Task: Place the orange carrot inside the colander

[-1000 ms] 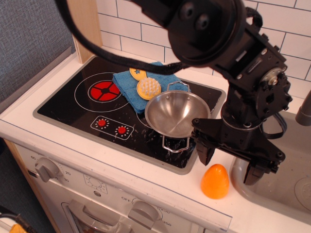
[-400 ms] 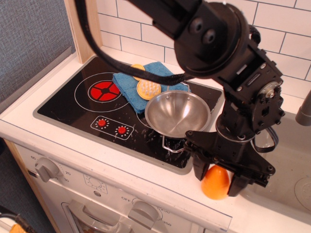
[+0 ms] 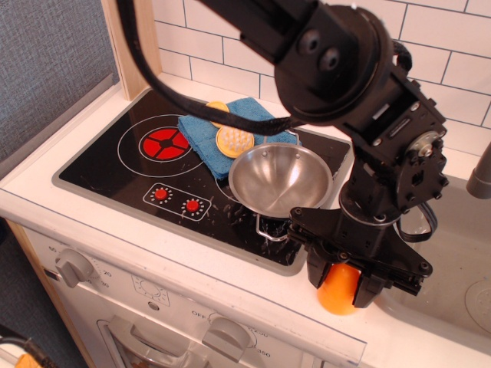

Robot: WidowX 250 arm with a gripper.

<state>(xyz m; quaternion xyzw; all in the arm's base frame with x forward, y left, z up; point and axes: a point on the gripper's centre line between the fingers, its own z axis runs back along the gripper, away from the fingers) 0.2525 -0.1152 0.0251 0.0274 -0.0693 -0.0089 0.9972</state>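
The orange carrot (image 3: 336, 297) stands on the white counter between the hob and the sink, tip up, its top hidden by my gripper. My gripper (image 3: 341, 291) is lowered over it, jaws open, with one black finger (image 3: 315, 272) on its left side and the other on its right, close to its sides. The carrot still rests on the counter. The colander (image 3: 280, 180), a shiny steel bowl with wire loop handles, sits empty on the hob's right part, just up and left of the gripper.
A blue cloth (image 3: 201, 134) with a round yellow brush (image 3: 235, 140) lies behind the colander. The black hob (image 3: 115, 165) has a red burner on the left. The grey sink basin (image 3: 453, 253) is at the right, with a faucet (image 3: 481, 172) at the edge.
My gripper has moved left and down from beside the sink onto the carrot, and its fingers now straddle it. The carrot and colander have not moved.
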